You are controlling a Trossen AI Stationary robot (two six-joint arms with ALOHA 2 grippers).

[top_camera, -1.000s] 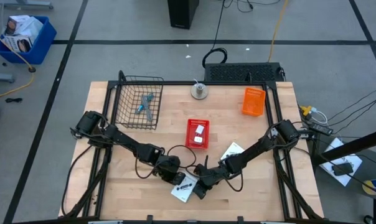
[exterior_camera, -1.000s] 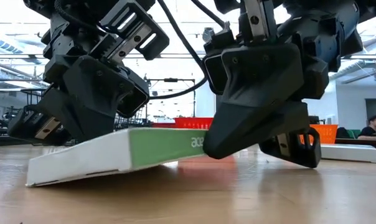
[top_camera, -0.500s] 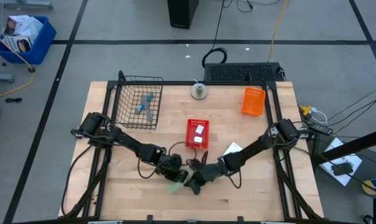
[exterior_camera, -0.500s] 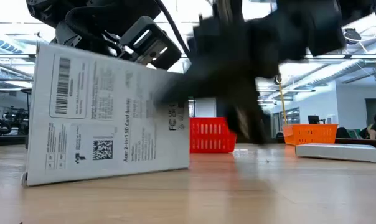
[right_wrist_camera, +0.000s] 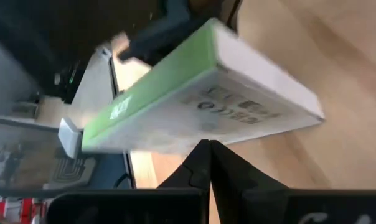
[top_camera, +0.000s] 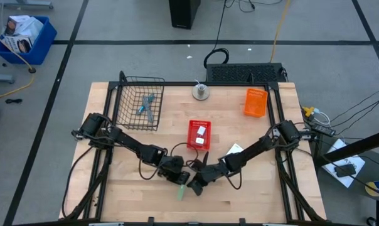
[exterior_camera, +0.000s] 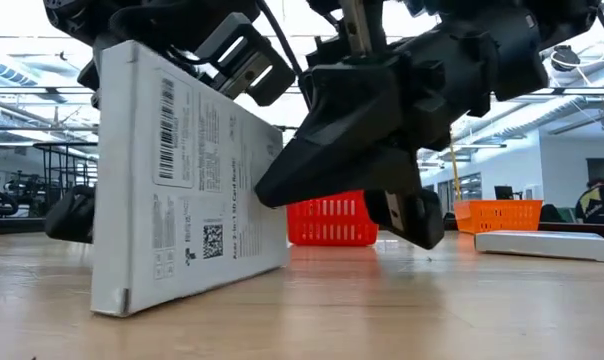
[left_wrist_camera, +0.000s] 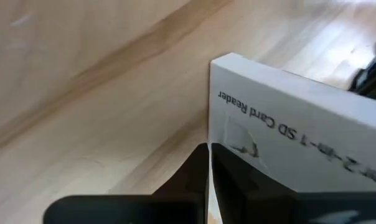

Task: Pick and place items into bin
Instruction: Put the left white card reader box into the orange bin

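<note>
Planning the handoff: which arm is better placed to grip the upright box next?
Left, probably: the left gripper sits beside the box on its edge; the right gripper only props it.

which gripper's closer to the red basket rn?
Right, narrowly. The right gripper sits just in front of the red basket, almost in line with it; the left gripper is in front too, but further off to the left. Both are at the white box.

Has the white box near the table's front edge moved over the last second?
Yes. The white box has tipped from lying nearly flat to standing on edge on the table.
</note>
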